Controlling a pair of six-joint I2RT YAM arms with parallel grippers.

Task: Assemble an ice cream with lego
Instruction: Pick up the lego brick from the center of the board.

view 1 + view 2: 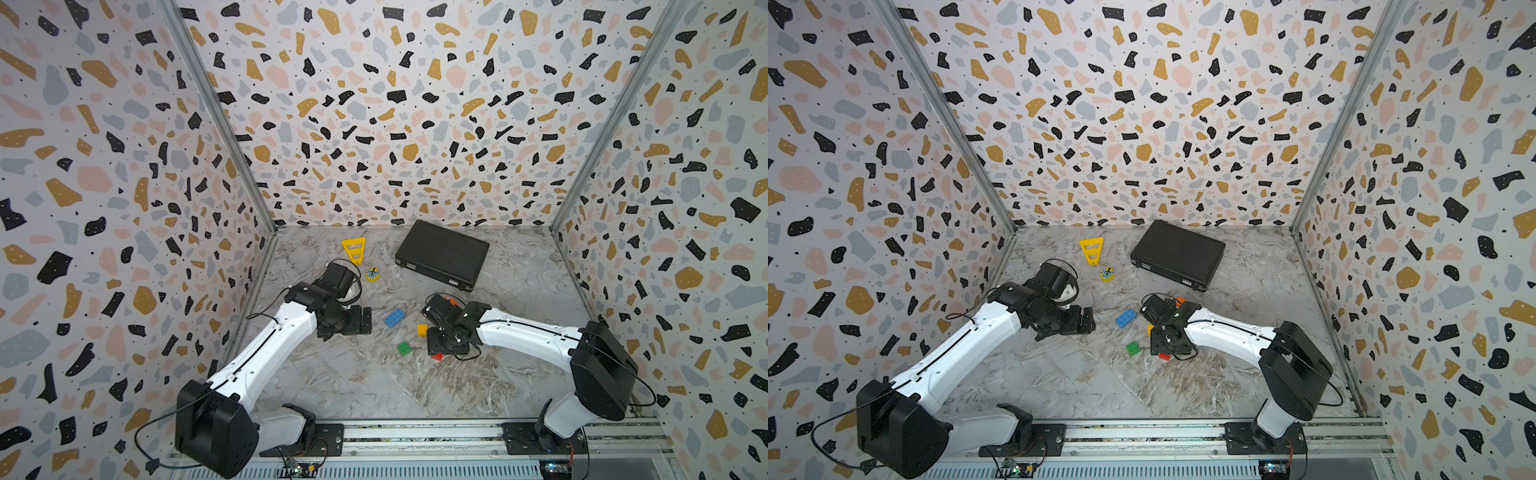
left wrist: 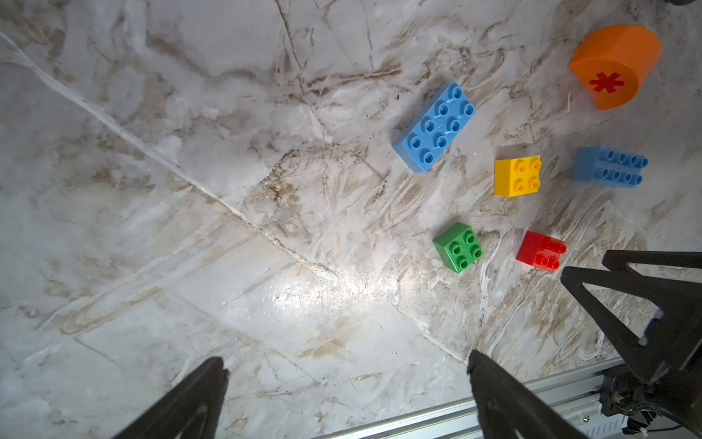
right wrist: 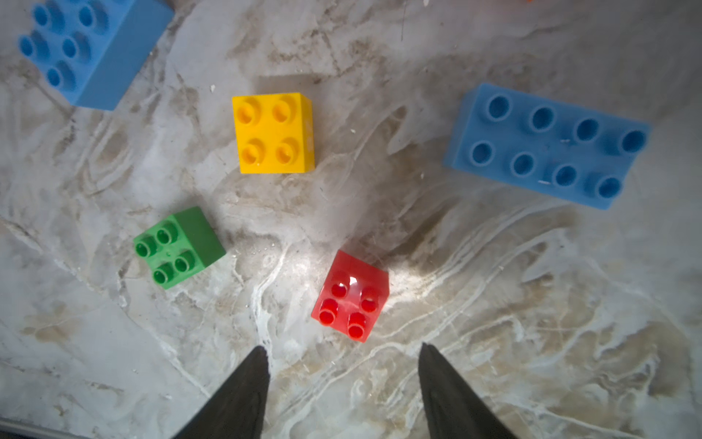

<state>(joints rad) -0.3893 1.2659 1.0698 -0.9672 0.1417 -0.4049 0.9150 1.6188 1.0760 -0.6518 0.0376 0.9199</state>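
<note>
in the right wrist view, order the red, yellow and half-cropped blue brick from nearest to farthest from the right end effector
1. red brick, right in front of the right end effector
2. yellow brick, farther out, beyond the red one
3. cropped blue brick, farthest, partly out of frame

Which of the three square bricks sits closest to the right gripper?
The red brick: it lies just ahead of the right gripper, roughly centred on its open jaws. The green brick and yellow brick lie farther off.

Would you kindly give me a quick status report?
Left hand open, empty. Right hand open, empty, near red square plastic brick. Nothing stacked, nothing blocking.
</note>
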